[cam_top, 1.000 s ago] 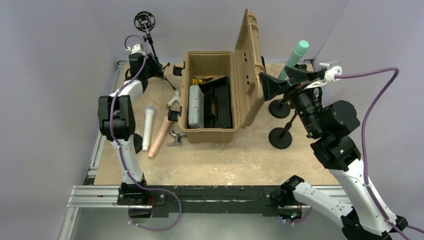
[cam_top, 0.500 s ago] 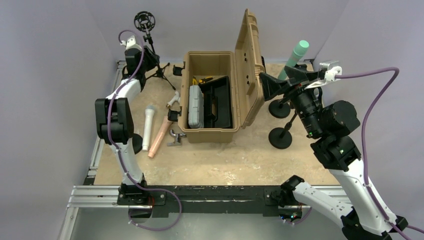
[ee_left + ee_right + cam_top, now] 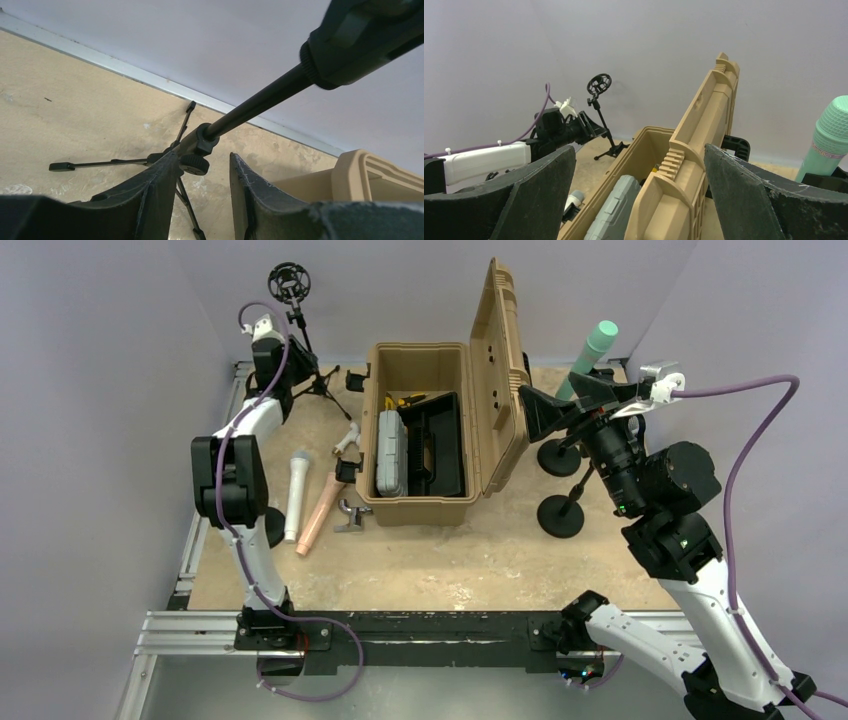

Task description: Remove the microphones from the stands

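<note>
A mint-green microphone stands tilted at the back right, its lower end hidden behind my right gripper. That gripper hangs wide open beside the toolbox lid, holding nothing. Two round black stand bases sit below it; which one carries the microphone I cannot tell. At the back left is a black tripod stand topped by an empty ring mount. My left gripper is beside its pole, jaws narrowly apart, nothing between them.
A tan toolbox stands mid-table with its lid raised, a grey case inside. A white microphone, a pink one and small clips lie left of the box. Walls close in at the back and sides.
My left gripper has moved back and up along the tripod stand, jaws narrowing slightly. The right arm has not moved.
</note>
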You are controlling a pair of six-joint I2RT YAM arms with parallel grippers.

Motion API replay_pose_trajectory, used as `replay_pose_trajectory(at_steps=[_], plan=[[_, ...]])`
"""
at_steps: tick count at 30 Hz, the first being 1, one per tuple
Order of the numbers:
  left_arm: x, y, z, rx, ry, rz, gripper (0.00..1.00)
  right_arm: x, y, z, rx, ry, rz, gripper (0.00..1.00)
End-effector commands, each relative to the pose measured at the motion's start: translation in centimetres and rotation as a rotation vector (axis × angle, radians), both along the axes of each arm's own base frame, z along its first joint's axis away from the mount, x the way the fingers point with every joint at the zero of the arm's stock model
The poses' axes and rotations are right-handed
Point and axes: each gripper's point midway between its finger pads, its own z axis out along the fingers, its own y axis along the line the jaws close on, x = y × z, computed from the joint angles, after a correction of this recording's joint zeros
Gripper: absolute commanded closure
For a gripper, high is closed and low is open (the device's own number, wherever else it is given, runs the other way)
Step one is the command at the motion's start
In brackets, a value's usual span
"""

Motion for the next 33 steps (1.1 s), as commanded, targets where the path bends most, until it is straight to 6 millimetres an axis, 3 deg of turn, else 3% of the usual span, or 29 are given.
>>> replay_pose_trajectory(at_steps=[1,12,18,21,29,33], plan=[[0.7,0.0,0.4,0.035,-0.014,0.003,0.60,-0.2,0.3,0.9,0.020,-0.025,0.019,0.01],[1.0,-0.3,0.1,0.026,-0.022,-0.014,0.68,-0.2,0.3,0.8,0.020,-0.024,0.016,0.01],[1.2,-0.4,0.5,-0.020,-0.034,-0.020,0.87,-0.1,0.3,0.8,0.020,-0.021,0.015,0.01],[1.3,-0.4,0.6,-0.106,-0.034,-0.017,0.99,-0.2,0.3,0.8,0.020,-0.024,0.016,0.01],[1.4,-0.2,2.1,-0.483,-0.062,0.062,1.00,-0.4,0.4,1.1,0.021,-0.036,0.025,0.01],[1.6,0.6,1.8,-0.706,-0.062,0.131,1.00,-0.6,0.2,1.3,0.018,-0.045,0.025,0.01]])
